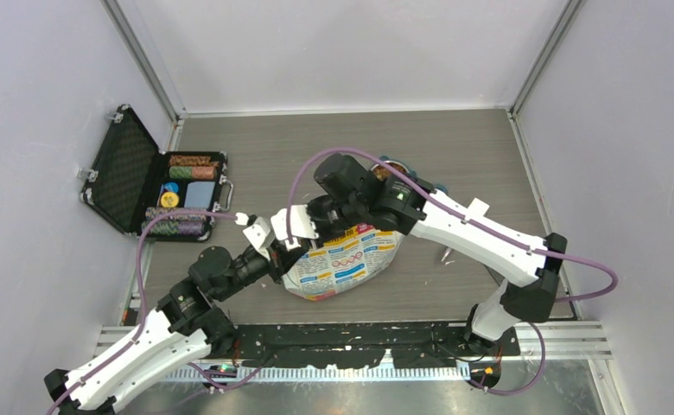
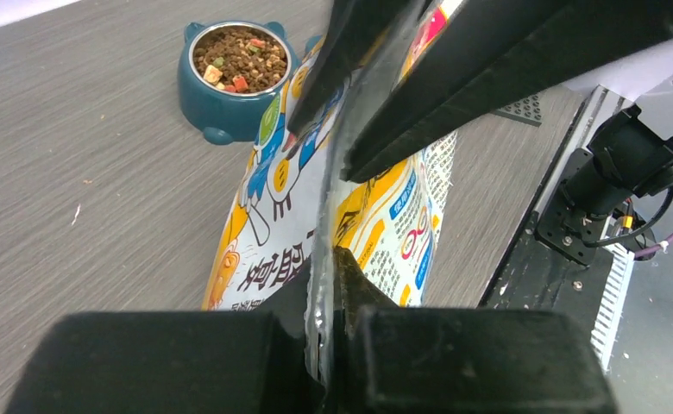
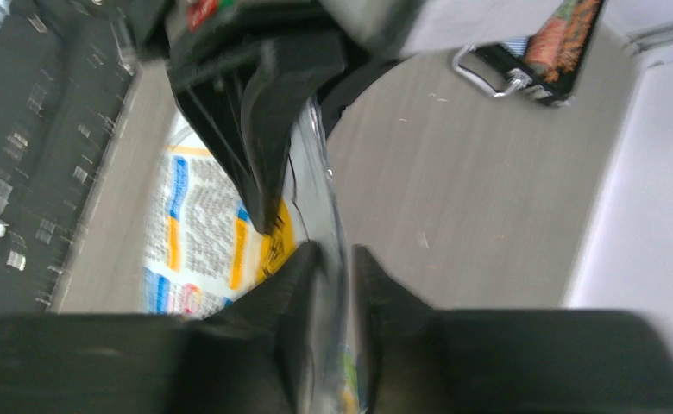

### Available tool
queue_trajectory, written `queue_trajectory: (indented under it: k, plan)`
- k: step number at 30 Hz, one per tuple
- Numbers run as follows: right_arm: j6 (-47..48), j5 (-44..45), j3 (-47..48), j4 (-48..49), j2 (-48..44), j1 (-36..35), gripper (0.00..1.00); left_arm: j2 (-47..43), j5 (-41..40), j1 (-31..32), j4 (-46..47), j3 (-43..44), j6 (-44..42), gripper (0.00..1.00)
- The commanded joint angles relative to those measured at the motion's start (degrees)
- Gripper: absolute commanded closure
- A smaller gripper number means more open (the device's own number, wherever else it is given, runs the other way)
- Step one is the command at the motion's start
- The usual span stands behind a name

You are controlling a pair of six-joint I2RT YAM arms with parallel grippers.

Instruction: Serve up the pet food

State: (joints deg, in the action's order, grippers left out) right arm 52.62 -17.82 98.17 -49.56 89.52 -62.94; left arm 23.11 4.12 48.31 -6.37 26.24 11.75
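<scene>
At 9 o'clock on the table (image 1: 454,147) an open black case (image 1: 122,173) lies with rows of round chips (image 1: 182,194). My right wrist view cuts the case down to one corner and a handle.

My left arm (image 1: 143,346) comes up from 7 o'clock, elbow bent, forearm slanting toward the middle. My left gripper (image 2: 329,269) is pressed together on the clear top seam of the printed bag (image 2: 268,228). From overhead its fingers are lost against the bag's left corner, and only the left wrist view shows the pinch.

The bag sits at the centre, its print too small to read from above.

My right arm (image 1: 480,233) stretches in from 4 o'clock, long and low, with the wrist folded over the bag's upper edge. My right gripper (image 3: 333,259) is closing on the same seam further along. That view is smeared, so the film between the fingers is hard to make out.

The pet food (image 2: 240,59) fills a blue bowl (image 2: 221,116) just past the bag at 1 o'clock. It is plain in the left wrist view but almost all hidden under my right arm from overhead.
</scene>
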Motion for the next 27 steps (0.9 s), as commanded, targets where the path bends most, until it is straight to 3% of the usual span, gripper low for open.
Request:
queue_trajectory:
  k: [1,2,8,9,10,11,14,15,16,18,20,27]
  plan:
    - [-5.4,0.36,8.85,-5.15,3.69,-0.4,0.86,-2.02,-2.97,-0.5,8.62,2.04,-1.19,1.0]
    - [-5.51,-0.05,10.9,-6.23,4.85,-0.42,0.93,-2.1,-3.04,-0.5,8.35,2.02,-1.4,1.0]
    - [-4.73,-1.62,11.12,-8.58,5.22,-0.85,0.95,-4.17,-3.13,-0.5,7.89,1.67,-1.83,1.0]
    - [-4.81,-1.54,10.84,-7.89,5.09,-0.93,0.95,-4.55,-3.13,-0.48,8.07,1.55,-1.63,0.93]
    - [-5.05,-1.52,10.45,-7.6,4.82,-0.99,0.95,-4.83,-2.99,-0.5,8.31,1.54,-1.44,0.72]
    - [-5.15,-1.56,10.37,-7.14,4.72,-1.03,0.95,-5.1,-2.71,-0.5,8.73,1.46,-1.39,0.6]
    - [-5.51,-1.66,10.46,-6.78,4.59,-1.11,0.95,-5.2,-1.47,-0.5,10.63,1.31,-1.38,0.46]
    - [-5.51,-1.63,10.46,-6.87,4.6,-1.2,0.95,-4.98,-1.33,-0.5,11.35,1.28,-1.44,0.47]
    - [-5.58,-1.59,10.53,-7.09,4.61,-1.25,0.95,-4.73,-1.19,-0.5,11.95,1.33,-1.57,0.56]
    - [-5.74,-1.61,10.53,-7.12,4.48,-1.33,0.95,-4.02,-0.14,-0.5,11.99,1.96,-2.5,0.86]
    - [-6.41,-1.4,10.43,-6.44,4.09,-1.39,0.95,-3.27,0.84,-0.5,10.68,2.75,-3.59,0.99]
    - [-7.46,1.42,10.55,-5.62,3.15,-1.4,0.94,-4.95,-0.23,-0.5,9.73,1.26,-5.83,1.0]
